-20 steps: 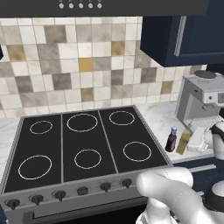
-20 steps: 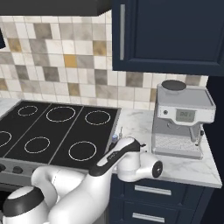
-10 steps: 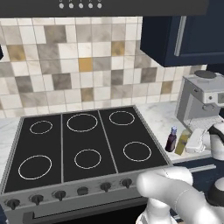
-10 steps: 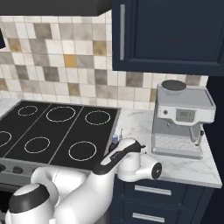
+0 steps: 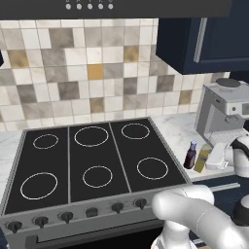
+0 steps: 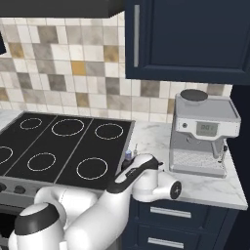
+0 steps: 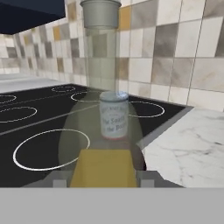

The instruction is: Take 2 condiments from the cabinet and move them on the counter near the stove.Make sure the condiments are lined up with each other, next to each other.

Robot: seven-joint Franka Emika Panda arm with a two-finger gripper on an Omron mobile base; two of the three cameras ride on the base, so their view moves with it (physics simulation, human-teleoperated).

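Observation:
The tall clear oil bottle (image 5: 202, 158) stands on the white marble counter (image 5: 174, 130) just right of the stove (image 5: 97, 155). My gripper (image 5: 208, 159) is shut on it from the right. In the hand view this oil bottle (image 7: 101, 65) rises between my gripper's (image 7: 104, 177) tips, with its yellow label low down. The dark red-brown bottle (image 5: 189, 155) with a blue cap stands right beside it, on the stove side, and its pale label (image 7: 113, 117) shows through the clear glass. The blue cap (image 6: 128, 155) peeks out behind my arm. The cabinet is in view.
A grey coffee machine (image 5: 226, 112) (image 6: 202, 132) stands on the counter (image 6: 156, 139) to the right of the bottles. A navy door cabinet (image 6: 185, 39) hangs above it. Tiled wall runs behind the stove (image 6: 58, 146), and the counter's front edge lies close to the bottles.
The arm's lower links have shifted slightly. Both bottles and the gripper stay where they were.

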